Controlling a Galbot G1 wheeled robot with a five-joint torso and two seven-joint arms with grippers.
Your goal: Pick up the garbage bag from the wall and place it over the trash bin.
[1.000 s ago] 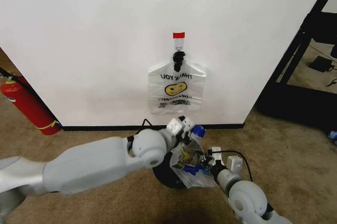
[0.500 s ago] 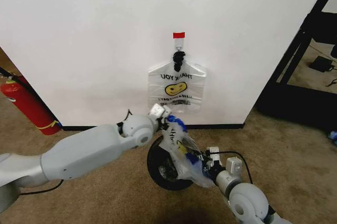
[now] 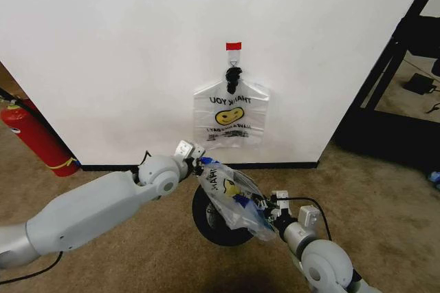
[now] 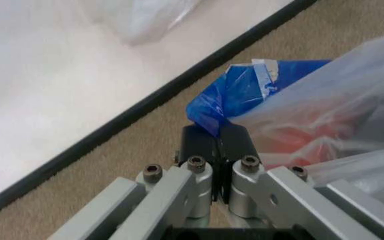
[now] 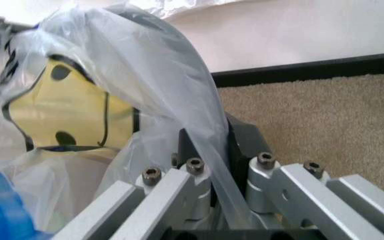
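- Since a second ago, the left gripper [image 3: 200,161] has drawn back to the robot's left and down, away from the right gripper [image 3: 265,205], stretching the garbage bag [image 3: 230,191] out between them above the trash bin [image 3: 214,221].
- The left gripper's fingers [image 4: 199,142] are pressed together on a blue patch at the bag's edge, seen close in the left wrist view.
- The right gripper's fingers [image 5: 237,140] are closed on a fold of the same bag's clear plastic, with the yellow smiley face showing just beside them.
- The bag hangs between the two grippers, its held ends about level, over the bin's right part; the bin's left rim lies uncovered.
- The bin stands on brown carpet [image 3: 137,252] near the wall [image 3: 124,52], close to the black baseboard [image 3: 130,166].
- A second smiley bag [image 3: 230,115] hangs on the wall from a black hook [image 3: 233,75] under a red tape strip [image 3: 234,46], directly above the working grippers.
- A red fire extinguisher [image 3: 36,136] leans at the wall on the robot's left, well apart from the bin.
- A black rack frame [image 3: 392,66] stands past the wall's end on the right; open carpet lies in front of it.
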